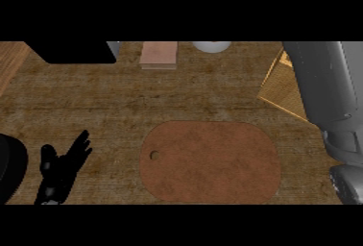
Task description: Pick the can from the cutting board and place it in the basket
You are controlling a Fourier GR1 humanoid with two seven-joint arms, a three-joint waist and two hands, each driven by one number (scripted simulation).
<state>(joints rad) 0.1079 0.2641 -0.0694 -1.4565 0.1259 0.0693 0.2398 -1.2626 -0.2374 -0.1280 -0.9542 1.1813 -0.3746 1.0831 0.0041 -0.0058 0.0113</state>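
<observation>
Brown, mottled counter point(212, 96) with a coarse, weave-like grain fills the frame. Centre, slightly low: cutting board point(209, 161), reddish-brown, matte, a rounded rectangle lying flat, with a small round hole point(154, 154) near its left edge. Right of centre, upper half: basket point(287, 91), golden-tan wicker with slanted walls; only its left corner shows, the rest is hidden behind the right forearm point(326, 81), a smooth grey cylinder running down the right edge to a darker jointed section in the lower right corner. Right hand itself is out of frame, so its state cannot be told. Lower left: left hand point(60, 168), black, fingers straight and spread, pointing up the frame, holding nothing, resting over the counter well apart from the board. Can does not show anywhere in this view; its place cannot be told. Top edge, left to right: black boxy shape point(74, 52), pinkish-tan rectangular block point(159, 55), white rounded object point(211, 46), cut off. Upper left corner: strip of light wood point(10, 62). Lower left edge: black curved shape point(10, 168).
</observation>
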